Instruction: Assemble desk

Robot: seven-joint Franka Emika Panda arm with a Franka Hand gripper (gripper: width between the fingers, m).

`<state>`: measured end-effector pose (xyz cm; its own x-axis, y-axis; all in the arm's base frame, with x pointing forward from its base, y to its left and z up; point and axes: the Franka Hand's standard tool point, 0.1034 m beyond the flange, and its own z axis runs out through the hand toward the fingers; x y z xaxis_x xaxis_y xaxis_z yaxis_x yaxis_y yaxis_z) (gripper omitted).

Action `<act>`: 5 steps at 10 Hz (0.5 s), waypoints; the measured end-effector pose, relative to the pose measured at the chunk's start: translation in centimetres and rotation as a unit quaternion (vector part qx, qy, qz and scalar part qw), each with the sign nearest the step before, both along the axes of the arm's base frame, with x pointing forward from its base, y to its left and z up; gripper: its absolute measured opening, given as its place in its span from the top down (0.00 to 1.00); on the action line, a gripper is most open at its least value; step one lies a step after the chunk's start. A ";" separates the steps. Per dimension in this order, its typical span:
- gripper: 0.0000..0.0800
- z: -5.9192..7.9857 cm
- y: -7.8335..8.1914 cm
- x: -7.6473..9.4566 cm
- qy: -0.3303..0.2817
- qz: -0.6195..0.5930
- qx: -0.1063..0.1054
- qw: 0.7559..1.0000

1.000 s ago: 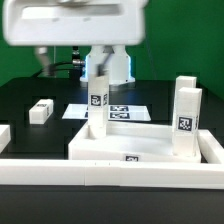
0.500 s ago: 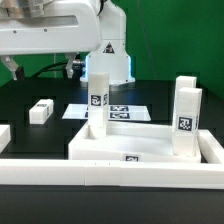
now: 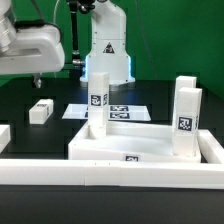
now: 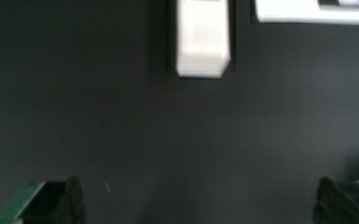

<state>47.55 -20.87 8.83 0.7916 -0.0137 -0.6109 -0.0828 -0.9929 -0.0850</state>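
White loose leg (image 3: 41,111) lying flat (tabletop (image 3: 130,150) nearby), claw (image 4: 202,205) open above

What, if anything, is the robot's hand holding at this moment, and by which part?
Nothing is held. The hand is open, its fingers spread over bare black table; the loose leg lies clear of them.

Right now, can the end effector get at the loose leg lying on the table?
Probably yes. The end effector hangs open above the lying leg, which sits alone on bare black table, apart from the desk top.
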 end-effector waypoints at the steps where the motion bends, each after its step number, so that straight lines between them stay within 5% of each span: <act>1: 0.19 0.1 0.3 -0.1 0.035 0.000 0.003 0.999; 4: 0.19 -0.6 0.3 0.2 0.048 0.002 -0.001 0.999; 5: 0.19 -1.7 0.9 -0.9 0.059 -0.005 0.000 0.998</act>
<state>46.61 -19.94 7.15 0.7138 -0.0201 -0.7000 -0.1014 -0.9920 -0.0749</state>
